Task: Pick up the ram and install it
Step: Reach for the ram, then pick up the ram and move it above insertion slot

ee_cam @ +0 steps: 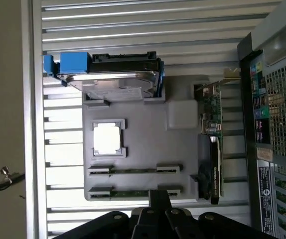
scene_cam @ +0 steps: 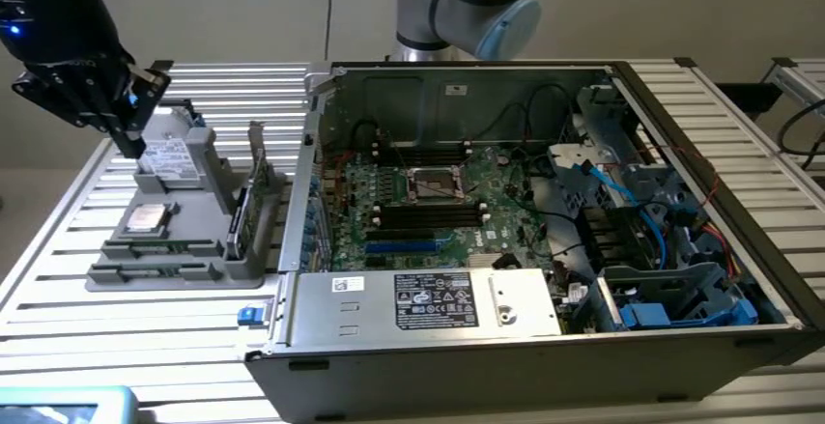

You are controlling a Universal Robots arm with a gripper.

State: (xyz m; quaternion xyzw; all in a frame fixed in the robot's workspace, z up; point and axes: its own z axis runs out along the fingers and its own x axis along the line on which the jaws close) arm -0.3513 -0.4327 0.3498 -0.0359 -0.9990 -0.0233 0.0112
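Observation:
Two thin green ram sticks lie in the slots of a grey holder tray, one behind the other. In the exterior view they sit at the tray's near end. My dark gripper hangs high over the tray's nearer part, in front of the silver hard drive, toward the ram. In the wrist view the gripper's tip lies just past the nearer ram stick. Nothing shows in the gripper.
The tray also holds a square processor, the hard drive with blue rails, and a tall green expansion card standing on edge. The open computer case with its motherboard stands to the exterior view's right on the slatted table.

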